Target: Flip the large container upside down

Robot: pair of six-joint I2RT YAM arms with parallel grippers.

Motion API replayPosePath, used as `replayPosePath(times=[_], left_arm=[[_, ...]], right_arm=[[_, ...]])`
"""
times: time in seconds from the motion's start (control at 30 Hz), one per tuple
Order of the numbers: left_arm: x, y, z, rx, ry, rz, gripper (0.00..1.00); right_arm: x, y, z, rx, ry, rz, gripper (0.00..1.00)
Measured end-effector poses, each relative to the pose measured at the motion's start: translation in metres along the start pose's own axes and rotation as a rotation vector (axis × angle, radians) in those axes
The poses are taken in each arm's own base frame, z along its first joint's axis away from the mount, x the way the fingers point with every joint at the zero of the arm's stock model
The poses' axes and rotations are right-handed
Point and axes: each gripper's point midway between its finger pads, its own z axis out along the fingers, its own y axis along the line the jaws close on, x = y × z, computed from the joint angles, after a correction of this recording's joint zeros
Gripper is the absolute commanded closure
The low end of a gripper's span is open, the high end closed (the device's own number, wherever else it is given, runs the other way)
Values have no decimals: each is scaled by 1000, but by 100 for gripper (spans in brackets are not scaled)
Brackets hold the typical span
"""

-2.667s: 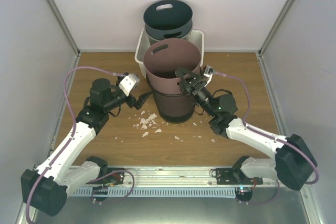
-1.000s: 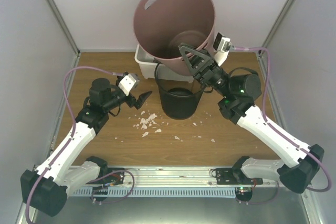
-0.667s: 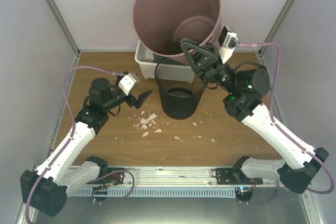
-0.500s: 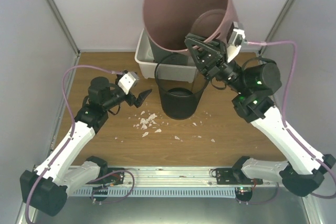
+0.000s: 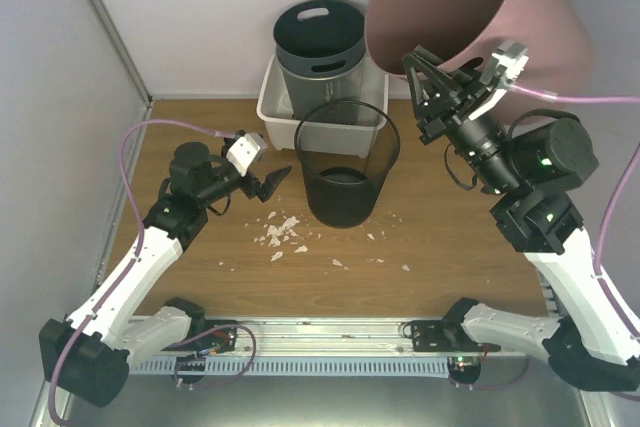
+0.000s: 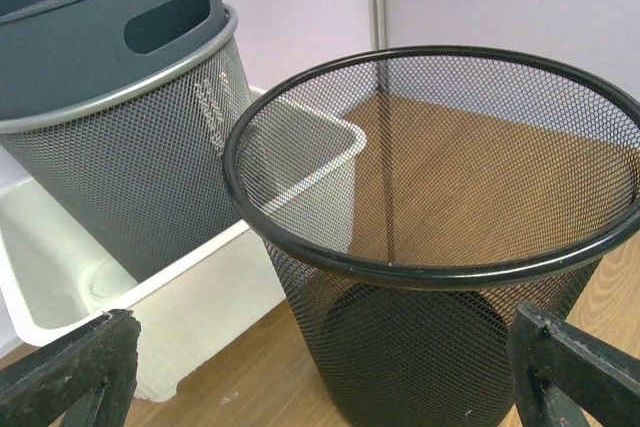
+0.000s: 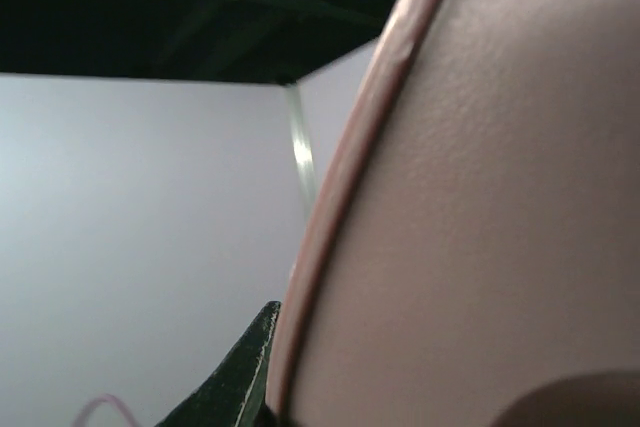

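Bin (image 5: 480, 7) hangs up in the air, tilted, rim pinched tight in the right gripper (image 5: 443, 72), its body rising above and beyond the fingers. Left gripper (image 5: 273, 183) is wide open, holding nothing, mesh basket (image 5: 345, 197) just ahead of it.

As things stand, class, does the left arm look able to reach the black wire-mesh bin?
Probably yes: the left gripper is open, facing the black wire-mesh bin close by, with nothing between.

Lab rig: white-panelled enclosure (image 5: 200, 17), wooden table (image 5: 250, 287)
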Motion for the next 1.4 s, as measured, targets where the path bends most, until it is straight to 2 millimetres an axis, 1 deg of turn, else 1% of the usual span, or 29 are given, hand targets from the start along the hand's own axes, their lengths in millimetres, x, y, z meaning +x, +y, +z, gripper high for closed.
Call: replayPosePath(times=[0.17,0.23,0.27,0.33,0.4,0.53,0.63,0.77,0.83,0.9,0.93,1.07,1.13,1.2,1.23,1.27,1.33,1.4], left_arm=[[0,0,0,0,0,2,1],[0,0,0,0,0,3,1],[0,0,0,0,0,3,1],[0,0,0,1,0,3,1],[0,0,0,1,0,4,1],[0,0,0,1,0,4,1],[0,0,0,1,0,4,1],[1,0,1,2,2,3,1],[1,0,2,2,4,7,1],[1,0,2,1,4,13,1],[1,0,2,1,4,18,1],[2,1,2,-3,5,36,1],[2,1,2,-7,6,45,1],[2,2,2,-15,8,60,1],[0,7,2,-35,11,86,1],[0,7,2,-37,11,88,1],[-6,11,2,-56,7,112,1],[-13,15,1,-72,-3,135,1]], right_arm=[[32,-36,0,185,110,-72,100],[47,-48,-2,245,154,-96,100],[58,-56,-4,283,188,-113,100],[65,-62,-5,312,210,-125,99],[77,-75,-9,376,249,-153,100],[99,-106,-17,529,333,-225,99],[120,-131,-23,638,415,-270,100],[153,-156,-29,730,533,-308,100],[167,-173,-32,778,593,-324,99],[177,-196,-40,837,648,-340,99],[182,-212,-48,879,681,-347,100],[199,-266,-80,1009,796,-348,100],[209,-288,-94,1060,857,-342,99],[218,-305,-103,1094,916,-339,99],[238,-324,-104,1106,997,-340,100],[238,-324,-104,1106,997,-340,100],[253,-332,-105,1097,1075,-357,99],[268,-346,-101,1099,1123,-377,100]])
